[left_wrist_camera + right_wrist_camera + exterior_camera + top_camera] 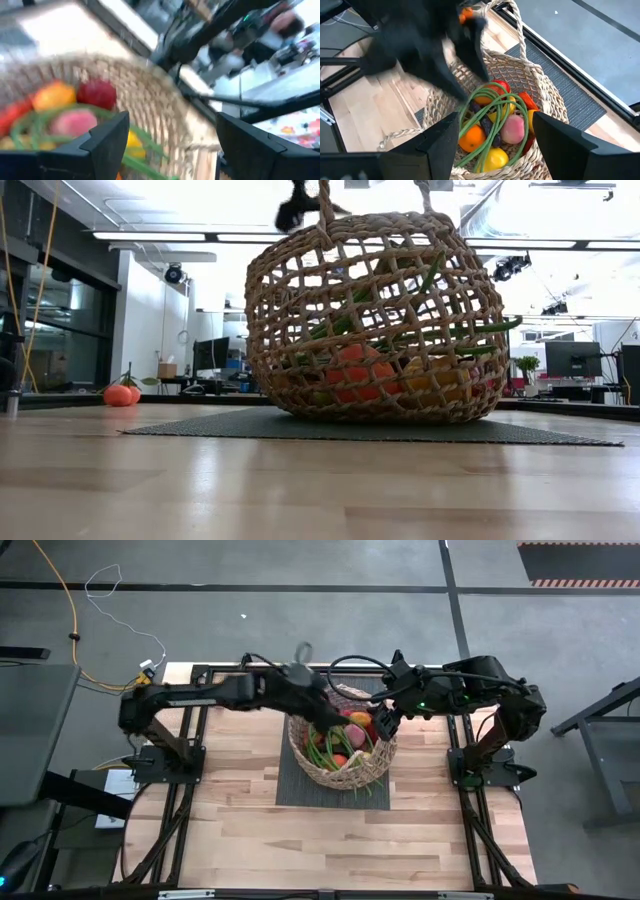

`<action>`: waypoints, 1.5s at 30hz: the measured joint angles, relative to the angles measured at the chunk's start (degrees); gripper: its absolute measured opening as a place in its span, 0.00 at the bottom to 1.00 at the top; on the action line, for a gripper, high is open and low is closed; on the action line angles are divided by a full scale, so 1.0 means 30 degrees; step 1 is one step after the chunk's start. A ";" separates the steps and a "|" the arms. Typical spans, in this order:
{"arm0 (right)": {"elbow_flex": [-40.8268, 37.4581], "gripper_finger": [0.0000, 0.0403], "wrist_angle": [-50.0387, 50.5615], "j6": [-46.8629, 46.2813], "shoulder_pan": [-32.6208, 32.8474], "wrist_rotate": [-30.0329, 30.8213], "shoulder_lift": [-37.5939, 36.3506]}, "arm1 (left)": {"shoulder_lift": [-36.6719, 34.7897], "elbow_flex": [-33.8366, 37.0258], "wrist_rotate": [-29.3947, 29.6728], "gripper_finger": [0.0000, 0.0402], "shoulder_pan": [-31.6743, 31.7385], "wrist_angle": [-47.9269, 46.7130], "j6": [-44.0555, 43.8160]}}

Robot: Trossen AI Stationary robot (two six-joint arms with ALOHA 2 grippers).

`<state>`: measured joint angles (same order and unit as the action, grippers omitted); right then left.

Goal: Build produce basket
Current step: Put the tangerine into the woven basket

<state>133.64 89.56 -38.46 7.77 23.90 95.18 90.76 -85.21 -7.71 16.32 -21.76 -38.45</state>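
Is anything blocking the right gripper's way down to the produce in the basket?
Partly. The left gripper reaches over the basket from its far side, so it crowds that part of the opening. Over the produce nearer the right gripper, nothing visible stands in the way.

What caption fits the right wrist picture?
Basket filled with toy produce, seen past the open right gripper, left arm blurred above.

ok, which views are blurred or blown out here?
Left wrist view: smeared throughout, basket and produce soft. Right wrist view: produce sharp, the left arm above it motion-blurred. Low view: bright ceiling glare behind the basket. High view: mostly sharp, blur at the left gripper.
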 joint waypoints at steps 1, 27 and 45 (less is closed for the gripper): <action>0.0000 0.60 0.0007 0.0201 0.0000 0.0007 0.0000 | -0.0580 -0.0003 0.0048 0.70 0.0180 0.0052 0.0415; -0.6439 0.60 0.0095 0.3182 0.0005 -0.2273 -0.3919 | -1.9350 1.1358 0.3690 0.70 -0.3832 0.5321 0.6320; -2.1544 0.60 -1.8193 0.7231 -0.0436 -0.0750 -1.4787 | -1.9819 1.2517 0.6826 0.70 -0.3826 0.1816 0.9892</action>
<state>69.01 34.98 -16.77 6.46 21.65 50.82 31.31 -47.66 12.77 4.84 -16.32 -8.77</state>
